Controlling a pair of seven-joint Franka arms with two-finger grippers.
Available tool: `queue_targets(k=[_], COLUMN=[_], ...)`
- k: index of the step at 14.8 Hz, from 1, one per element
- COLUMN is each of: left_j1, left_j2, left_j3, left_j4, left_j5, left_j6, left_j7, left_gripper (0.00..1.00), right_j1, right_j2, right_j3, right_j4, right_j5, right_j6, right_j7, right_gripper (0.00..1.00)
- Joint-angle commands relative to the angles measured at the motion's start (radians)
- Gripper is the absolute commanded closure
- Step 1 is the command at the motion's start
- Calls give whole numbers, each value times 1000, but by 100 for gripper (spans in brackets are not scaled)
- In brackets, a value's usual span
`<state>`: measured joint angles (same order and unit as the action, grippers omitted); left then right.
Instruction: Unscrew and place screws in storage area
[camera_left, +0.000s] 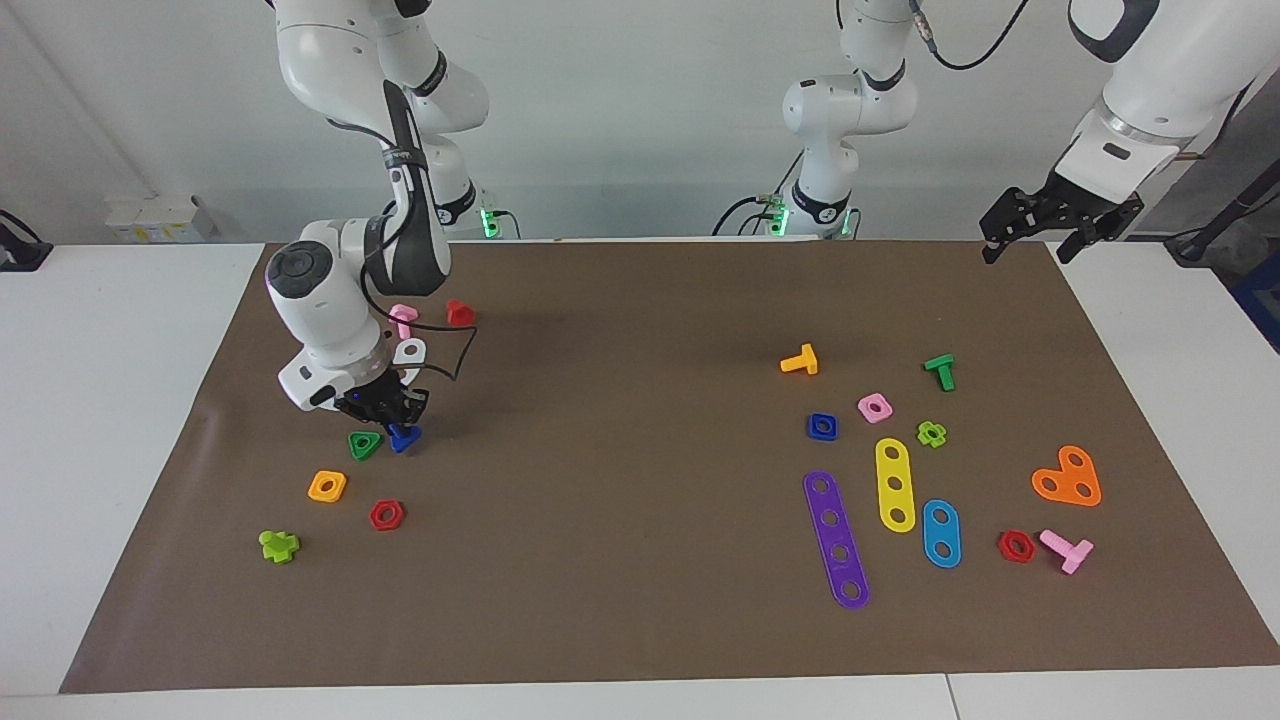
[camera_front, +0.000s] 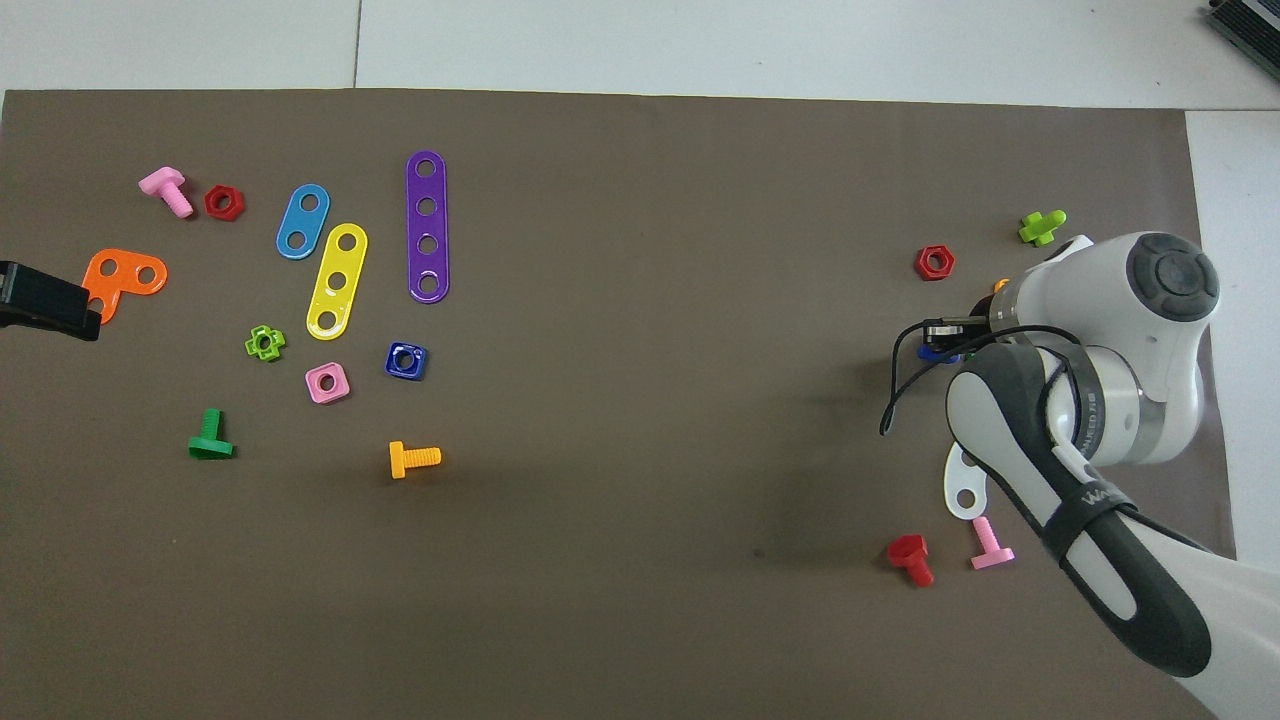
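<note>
My right gripper (camera_left: 388, 408) is shut on the dark-blue bolt (camera_left: 404, 436), head down. It holds the bolt low over the mat, right beside the green triangular nut (camera_left: 364, 444), at the right arm's end of the table. In the overhead view the arm hides most of the right gripper (camera_front: 945, 335), and only a bit of the bolt (camera_front: 938, 352) shows. The matching blue square nut (camera_left: 822, 426) lies on the mat toward the left arm's end; it also shows in the overhead view (camera_front: 405, 360). My left gripper (camera_left: 1040, 225) is open and empty, raised over the mat's corner.
Near the bolt lie an orange square nut (camera_left: 327, 486), a red hex nut (camera_left: 386, 514), a lime cross bolt (camera_left: 279, 545), a pink bolt (camera_left: 403, 318), a red bolt (camera_left: 459, 313) and a white curved plate (camera_left: 410, 352). Purple (camera_left: 836, 538), yellow (camera_left: 894, 484) and light-blue (camera_left: 941, 532) plates lie near the blue nut.
</note>
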<state>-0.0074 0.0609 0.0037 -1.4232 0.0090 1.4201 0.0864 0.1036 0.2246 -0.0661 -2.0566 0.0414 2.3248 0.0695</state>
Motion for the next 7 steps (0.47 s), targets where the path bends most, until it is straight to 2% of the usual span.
queue_targets(k=[1,2,3,4,7], left_j1=[-2,-3,3,3,3], left_j2=[-36,-52,-56,-58,-58], left_j3=[-2,-2,-5,-5,-5], left_j4=[-67,-100,-112,-112,-112], left_j5=[5,5,5,5,6], left_j6=[31,58,65,65,71], left_j7=[4,6,10,10,10], left_gripper=[0,0,0,0,0], right_j1=[5,5,2,-4,7], right_j2=[19,21,21,21,0], right_j3=[5,3,3,3,2], right_j4=[-16,-16,-17,-16,22], right_j5=[26,26,26,26,25], right_j6=[64,62,64,62,35], right_j7=[0,0,1,0,1], right_gripper=[100,82,23,0,0])
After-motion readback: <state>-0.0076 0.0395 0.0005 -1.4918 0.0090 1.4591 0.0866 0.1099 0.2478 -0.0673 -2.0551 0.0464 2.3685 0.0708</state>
